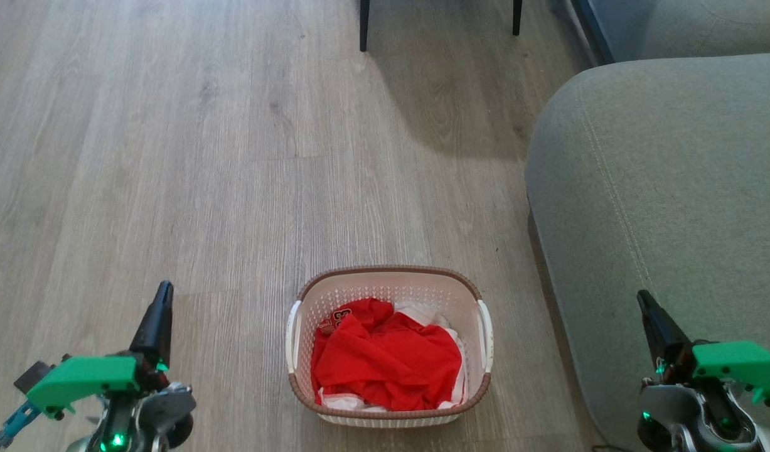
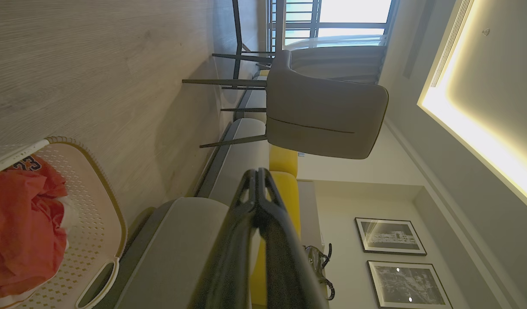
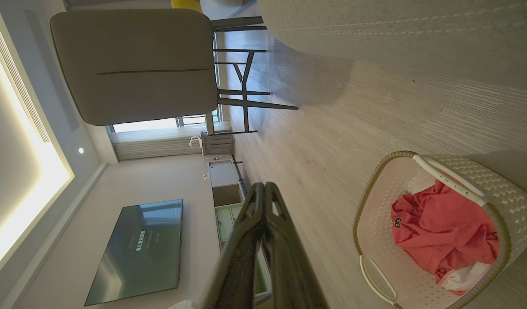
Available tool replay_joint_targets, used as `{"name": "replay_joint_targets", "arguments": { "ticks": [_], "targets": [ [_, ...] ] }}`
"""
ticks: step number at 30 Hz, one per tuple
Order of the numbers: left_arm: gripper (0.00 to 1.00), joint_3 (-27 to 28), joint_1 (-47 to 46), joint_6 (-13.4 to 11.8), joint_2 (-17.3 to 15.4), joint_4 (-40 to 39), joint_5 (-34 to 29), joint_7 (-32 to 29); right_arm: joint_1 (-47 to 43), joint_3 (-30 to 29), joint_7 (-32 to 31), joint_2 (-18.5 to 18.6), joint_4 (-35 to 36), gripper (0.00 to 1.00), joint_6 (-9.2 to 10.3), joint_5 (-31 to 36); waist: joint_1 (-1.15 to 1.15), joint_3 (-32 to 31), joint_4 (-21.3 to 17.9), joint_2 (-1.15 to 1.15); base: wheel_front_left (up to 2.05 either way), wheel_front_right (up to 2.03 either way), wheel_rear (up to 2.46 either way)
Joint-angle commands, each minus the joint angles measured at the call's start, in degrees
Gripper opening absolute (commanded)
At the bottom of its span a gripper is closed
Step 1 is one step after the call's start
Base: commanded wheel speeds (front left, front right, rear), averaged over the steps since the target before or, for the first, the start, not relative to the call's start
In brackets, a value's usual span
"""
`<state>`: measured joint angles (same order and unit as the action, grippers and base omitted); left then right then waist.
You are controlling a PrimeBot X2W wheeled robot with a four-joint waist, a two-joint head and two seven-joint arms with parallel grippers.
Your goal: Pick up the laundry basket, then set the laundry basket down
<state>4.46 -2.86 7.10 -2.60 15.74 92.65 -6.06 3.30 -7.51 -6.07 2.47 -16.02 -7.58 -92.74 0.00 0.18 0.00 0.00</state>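
While both end effectors hang clenched and empty, fingers pressed flat together, the small rounded-rectangular cream-white perforated plastic laundry basket with its brown woven-look rim stands on the pale grey wood-plank floor. It is low in the middle of the head view and holds a crumpled red garment over some white cloth. It lies between the arms. The left end effector is off to its left above bare floor. The right end effector is off to its right, above the rounded grey fabric sofa arm that sits just beside the basket.

Neither touches the basket, and both are well apart from it. The left looks slightly the nearer, though I would not lean on that.

The basket's long axis appears to run across the robot's front, so its left white side handle faces the left arm and its right white side handle the right. Both sets of fingers point forward, past the basket. My judgement is that the lift has not begun: each arm would need to open, swing inward and drop to its own handle. The right arm has the sofa crowding its approach.
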Motion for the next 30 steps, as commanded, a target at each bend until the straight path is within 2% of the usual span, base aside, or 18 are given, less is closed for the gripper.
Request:
{"name": "replay_joint_targets", "arguments": {
  "ticks": [1,30],
  "targets": [
    [0.0,2.0,-3.3,0.4,-0.3,-1.7,-0.5,-0.4,2.9,1.0,-0.4,0.4,2.0,0.0,0.09,0.6,0.0,0.0,0.0,0.0,0.0,0.0,0.0],
    [0.0,2.0,-3.3,0.4,-0.3,-1.7,-0.5,-0.4,2.9,1.0,-0.4,0.4,2.0,0.0,0.09,0.6,0.0,0.0,0.0,0.0,0.0,0.0,0.0]
  ]
}}
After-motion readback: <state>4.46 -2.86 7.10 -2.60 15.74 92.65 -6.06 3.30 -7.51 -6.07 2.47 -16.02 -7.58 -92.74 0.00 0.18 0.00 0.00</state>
